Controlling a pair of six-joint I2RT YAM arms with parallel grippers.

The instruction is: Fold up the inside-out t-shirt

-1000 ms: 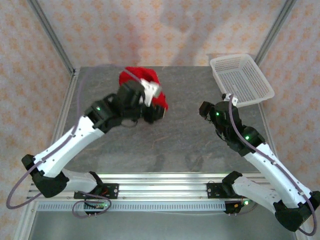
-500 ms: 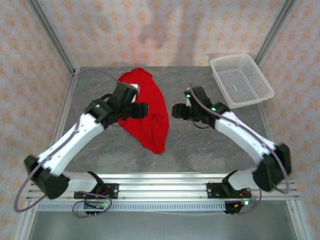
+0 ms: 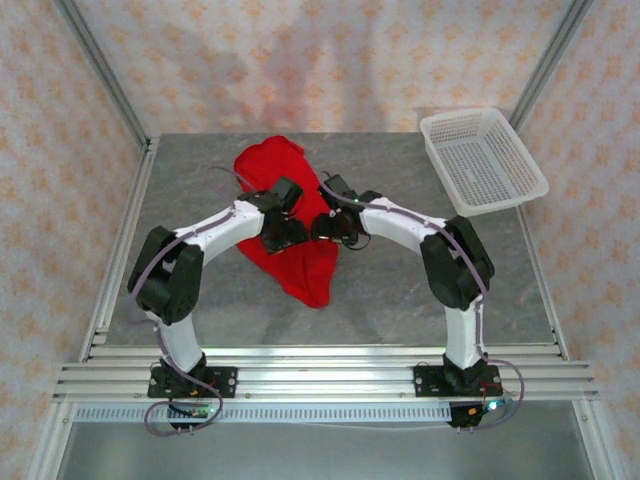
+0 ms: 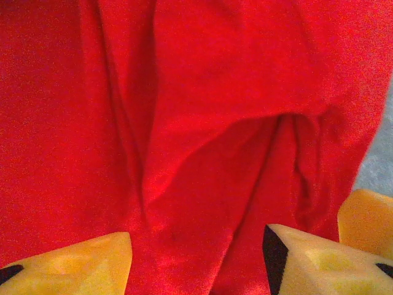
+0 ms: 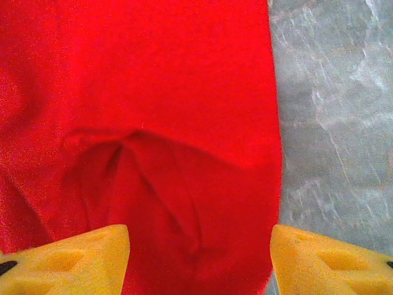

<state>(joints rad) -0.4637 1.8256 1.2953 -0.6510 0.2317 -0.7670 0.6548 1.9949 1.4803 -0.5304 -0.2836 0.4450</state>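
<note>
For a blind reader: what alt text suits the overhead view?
A crumpled bright red fabric t-shirt lies on a grey table, the left gripper and right gripper close together over its middle. A white plastic mesh basket sits far right.

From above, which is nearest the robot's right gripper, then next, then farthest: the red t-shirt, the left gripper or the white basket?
From the right gripper:
1. red t-shirt, right under it.
2. left gripper, close beside it, leftward.
3. white basket, far off, back right corner.
</note>
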